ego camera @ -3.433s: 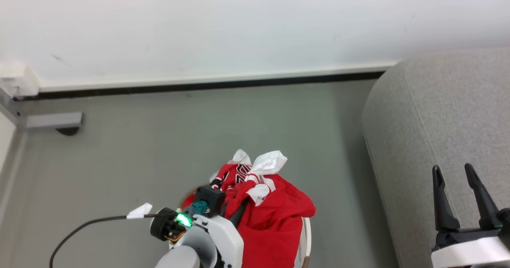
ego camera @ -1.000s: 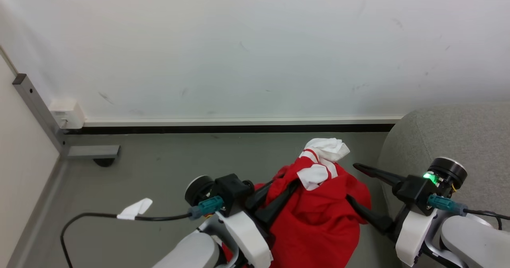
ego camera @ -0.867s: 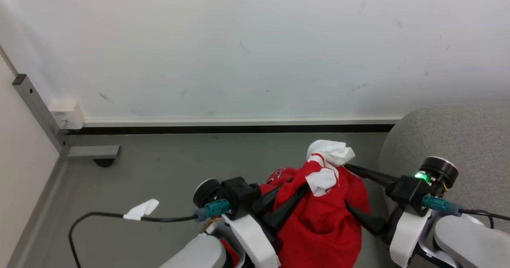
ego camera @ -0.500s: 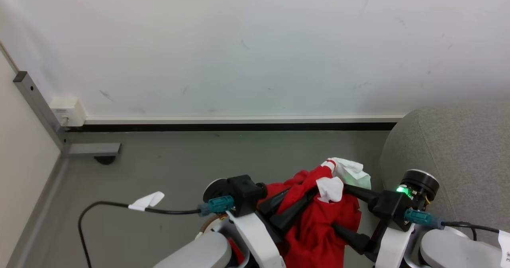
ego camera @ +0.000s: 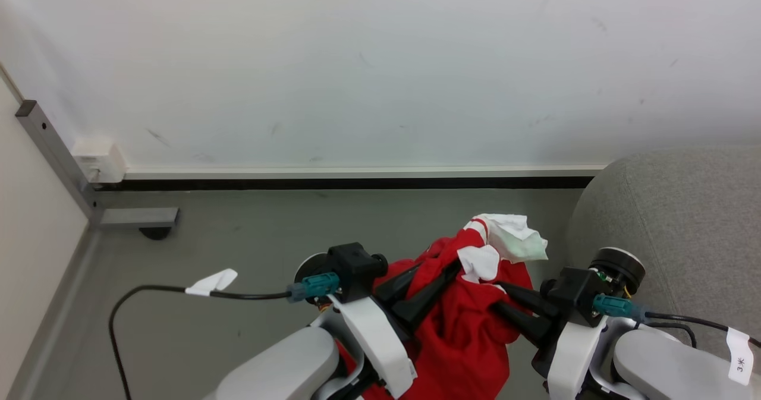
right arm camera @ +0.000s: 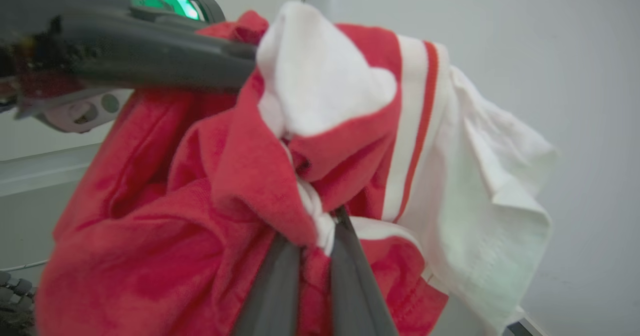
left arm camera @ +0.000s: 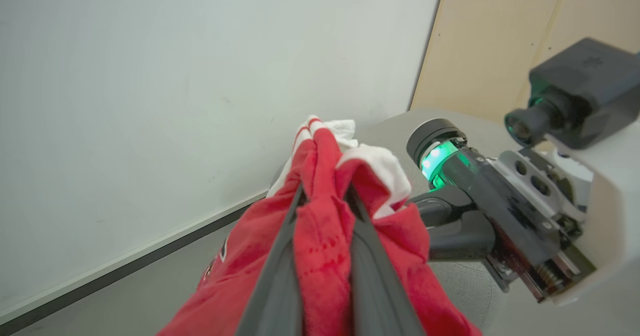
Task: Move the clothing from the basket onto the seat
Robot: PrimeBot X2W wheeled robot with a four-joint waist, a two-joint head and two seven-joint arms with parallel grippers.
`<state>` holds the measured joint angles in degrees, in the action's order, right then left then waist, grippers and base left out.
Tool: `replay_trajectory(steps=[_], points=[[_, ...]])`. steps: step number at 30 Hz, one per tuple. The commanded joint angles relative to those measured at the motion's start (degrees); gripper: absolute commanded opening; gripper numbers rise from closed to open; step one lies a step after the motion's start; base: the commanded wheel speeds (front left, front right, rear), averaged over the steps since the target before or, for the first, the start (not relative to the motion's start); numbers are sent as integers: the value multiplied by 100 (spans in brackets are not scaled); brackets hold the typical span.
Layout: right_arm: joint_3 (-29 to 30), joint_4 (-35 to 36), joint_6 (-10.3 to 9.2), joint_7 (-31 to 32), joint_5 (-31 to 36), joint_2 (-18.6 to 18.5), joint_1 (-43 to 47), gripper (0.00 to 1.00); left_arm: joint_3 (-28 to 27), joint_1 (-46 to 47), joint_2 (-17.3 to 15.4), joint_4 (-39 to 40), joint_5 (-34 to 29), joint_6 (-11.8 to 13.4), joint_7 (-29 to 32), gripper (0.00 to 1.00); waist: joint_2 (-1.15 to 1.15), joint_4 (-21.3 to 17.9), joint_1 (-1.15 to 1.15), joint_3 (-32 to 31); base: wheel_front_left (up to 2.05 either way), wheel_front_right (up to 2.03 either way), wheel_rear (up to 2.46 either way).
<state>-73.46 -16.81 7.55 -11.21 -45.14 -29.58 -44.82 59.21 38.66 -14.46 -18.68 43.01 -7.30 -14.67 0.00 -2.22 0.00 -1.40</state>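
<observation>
- Well, head view first: the clothing (ego camera: 469, 334) hangs as one red and white bundle low at 6 o'clock, held up above the floor (ego camera: 250, 239). The seat (ego camera: 684, 221) is close by at 3 o'clock of it, apart as far as I can tell.
- The left gripper (ego camera: 449, 264) comes in from 7 o'clock and points toward 2 o'clock, clamped on a red fold. The right gripper (ego camera: 496, 296) comes in from 5 o'clock, points toward 10 o'clock, and is pinched into the same bundle just under a white panel.
- Left wrist view: this arm's two fingers (left arm camera: 277, 266) rise from 6 o'clock with a thick ridge of red cloth squeezed between them. White trim tops out at 12 o'clock of the tips, and the right gripper bites in from 3 o'clock.
- Right wrist view: the jaws stand nearly together on a thin gather of red and white cloth at 6 o'clock. A loose white flap droops toward 4 o'clock, and the other arm's dark finger crosses at 10 o'clock.
- Handling, as I judge it: light, limp and sturdy, so crushing is no worry. It is loosely layered, though, and a piece caught only by a fold could slide out.
- The best hold is a bunched handful of several layers near the top, one grip on each side, so the hanging tail clears the seat's rounded edge.
</observation>
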Motion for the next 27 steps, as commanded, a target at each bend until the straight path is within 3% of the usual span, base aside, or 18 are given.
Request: replay_trajectory(steps=[1, 12, 14, 16, 17, 20, 22, 23, 27], points=[[9, -74, -12, -69, -57, 40, -112, 0, -14, 68, 16, -55, 30, -22, -32, 0, 0, 6, 0, 10, 0, 0, 0], [9, -580, -12, -282, -210, 214, -281, 0, -229, 31, 103, -323, -211, -14, -51, 3, 0, 80, 0, 67, 0, 0, 0], [9, -673, -13, -319, -194, 264, -340, 0, -326, -17, 140, -334, -255, -7, -52, 37, 0, 95, 0, 74, 0, 0, 0], [8, -739, -12, -360, -187, 322, -351, 0, -413, -70, 173, -354, -345, -8, -51, 60, 0, 111, 0, 78, 0, 0, 0], [8, -781, -12, -362, -182, 346, -362, 0, -446, -93, 184, -372, -389, -8, -49, 65, 0, 119, 0, 78, 0, 0, 0], [10, -876, -12, -394, -202, 365, -414, 0, -543, -149, 216, -421, -502, -9, -48, 69, 0, 141, 0, 83, 0, 0, 0], [28, -936, -12, -399, -209, 384, -435, 0, -616, -174, 235, -453, -576, -9, -48, 94, 0, 154, 0, 89, 0, 0, 0], [46, -956, -12, -399, -206, 400, -442, 0, -654, -190, 247, -479, -588, -10, -49, 100, 0, 158, 0, 93, 0, 0, 0], [141, -943, -12, -403, -142, 425, -391, 0, -768, -262, 318, -552, -705, -11, -49, 100, 0, 167, 0, 108, 0, 0, 0]])
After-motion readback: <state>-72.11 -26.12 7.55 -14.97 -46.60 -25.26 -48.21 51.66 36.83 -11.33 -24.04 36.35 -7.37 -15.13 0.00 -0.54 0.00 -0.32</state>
